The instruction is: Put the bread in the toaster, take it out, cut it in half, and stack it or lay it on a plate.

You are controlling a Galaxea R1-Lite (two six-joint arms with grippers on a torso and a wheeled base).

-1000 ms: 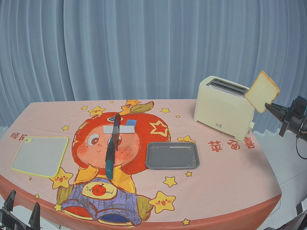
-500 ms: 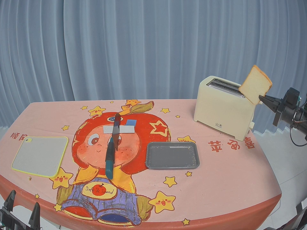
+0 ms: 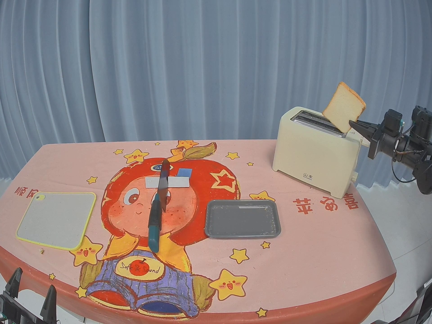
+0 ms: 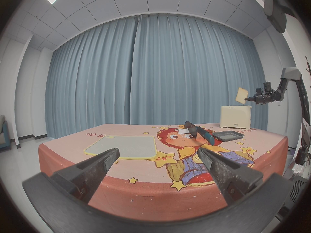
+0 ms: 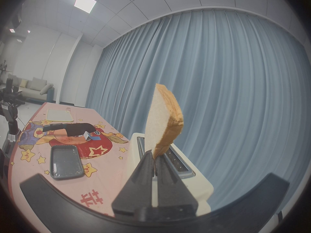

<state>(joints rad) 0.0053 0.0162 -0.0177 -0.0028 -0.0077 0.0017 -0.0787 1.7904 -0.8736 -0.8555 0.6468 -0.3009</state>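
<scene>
**Arms and grippers**

Right gripper [image 3: 353, 123]: arm stretched out level at far right, pointing leftward. Its fingers are pinched on the lower corner of the bread [image 3: 344, 106], which is raised and tilted.
Left gripper [image 4: 158, 152]: low at near left, fingers spread wide apart.

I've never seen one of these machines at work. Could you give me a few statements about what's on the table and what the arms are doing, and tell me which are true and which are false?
1. The right gripper holds the bread slice by a lower corner. True.
2. The bread sits inside a slot of the toaster. False: it hangs tilted in the air just above the toaster's top.
3. The knife lies on the cutting board. False: it lies in the middle of the table, apart from the board, which is at the robot's left.
4. The left gripper is open and holds nothing. True.
</scene>
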